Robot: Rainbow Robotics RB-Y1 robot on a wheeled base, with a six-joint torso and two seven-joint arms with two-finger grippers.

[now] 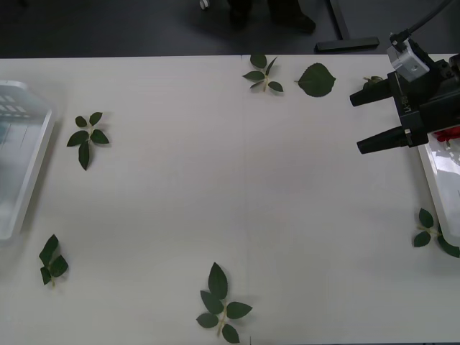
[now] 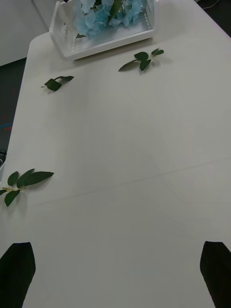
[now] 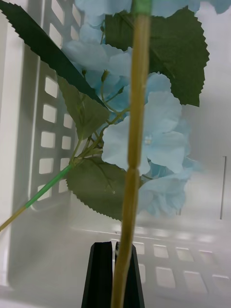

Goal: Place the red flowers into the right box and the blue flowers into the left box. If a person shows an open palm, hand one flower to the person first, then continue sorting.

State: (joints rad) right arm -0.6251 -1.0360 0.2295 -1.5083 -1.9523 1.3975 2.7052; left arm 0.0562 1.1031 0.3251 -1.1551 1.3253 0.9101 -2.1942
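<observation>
Left gripper [image 3: 114,269] pinching blue flowers' [image 3: 144,139] stiff, light stem over left box [image 3: 43,144] — right gripper [image 1: 366,118] open, empty.

Even, diffuse overhead light falls on the matt off-white table top [image 1: 215,187], where the scattered dark green leaf sprigs [image 1: 88,136] cast only faint, soft shadows. The shallow white plastic left box [image 1: 21,180] is clearly visible. Close to the left wrist camera, the pale-blue hydrangea flowers [image 3: 159,130] appear soft and hazy.
</observation>
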